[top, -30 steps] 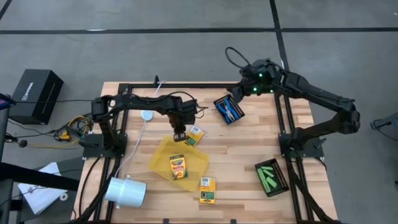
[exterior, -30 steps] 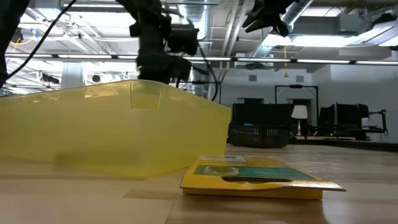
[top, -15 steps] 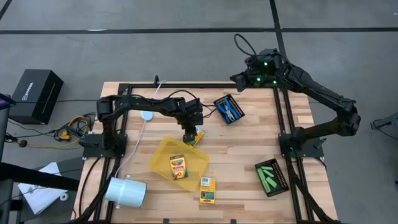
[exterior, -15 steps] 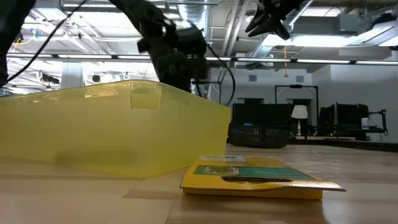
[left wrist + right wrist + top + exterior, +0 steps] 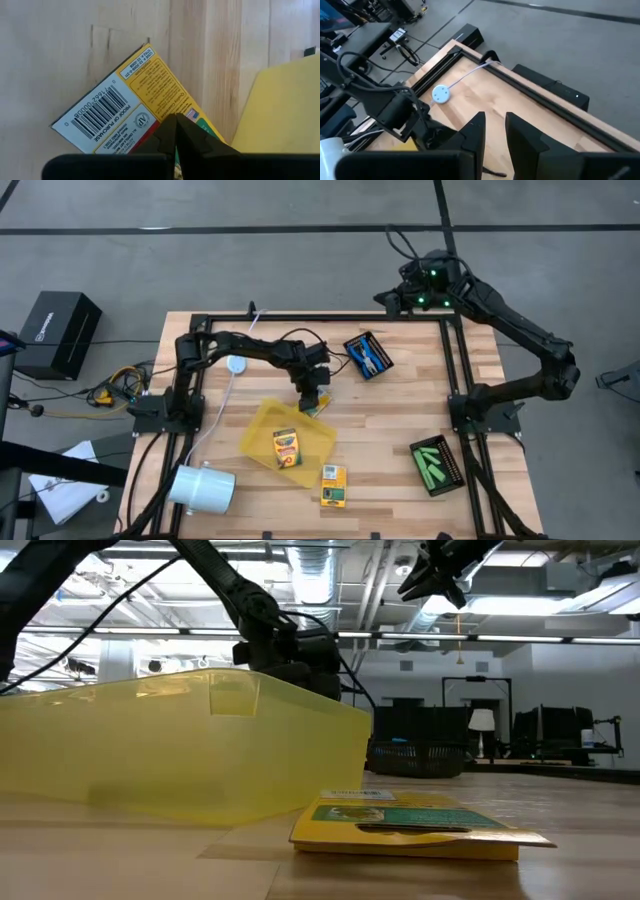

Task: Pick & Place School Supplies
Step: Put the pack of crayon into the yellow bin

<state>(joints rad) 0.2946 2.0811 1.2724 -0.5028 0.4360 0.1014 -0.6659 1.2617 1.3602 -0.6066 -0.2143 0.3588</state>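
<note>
A yellow-and-green crayon box (image 5: pixel 132 97) lies flat on the wood, back face and barcode up, just beyond the far right edge of the yellow tray (image 5: pixel 262 425). My left gripper (image 5: pixel 311 396) is shut, its fingertips low over that box (image 5: pixel 320 404). A second crayon box (image 5: pixel 286 448) lies inside the tray, and a third (image 5: pixel 334 485) lies on the table near the front. My right gripper (image 5: pixel 495 122) is raised high over the table's far right corner (image 5: pixel 410 298), open with nothing between its fingers. My left gripper (image 5: pixel 176 120) points its shut fingertips steeply down at the box's back face (image 5: pixel 150 107), near the printed label beside the barcode. The fingers themselves hide the spot, so I cannot tell whether they touch the box. The box lies flat on the table.
A black mesh tray (image 5: pixel 368 355) with blue-handled scissors stands at the far middle. Another (image 5: pixel 436 465) with green sticks stands at the near right. A white cylinder (image 5: pixel 202 488) lies at the near left, and a white disc on a cord (image 5: pixel 236 365) at the far left.
My left gripper has come down and gone toward the table's right, from over the tray's far edge to the crayon box beside it, tipping more steeply downward. My right gripper has swung toward the table's far right corner, staying high.
</note>
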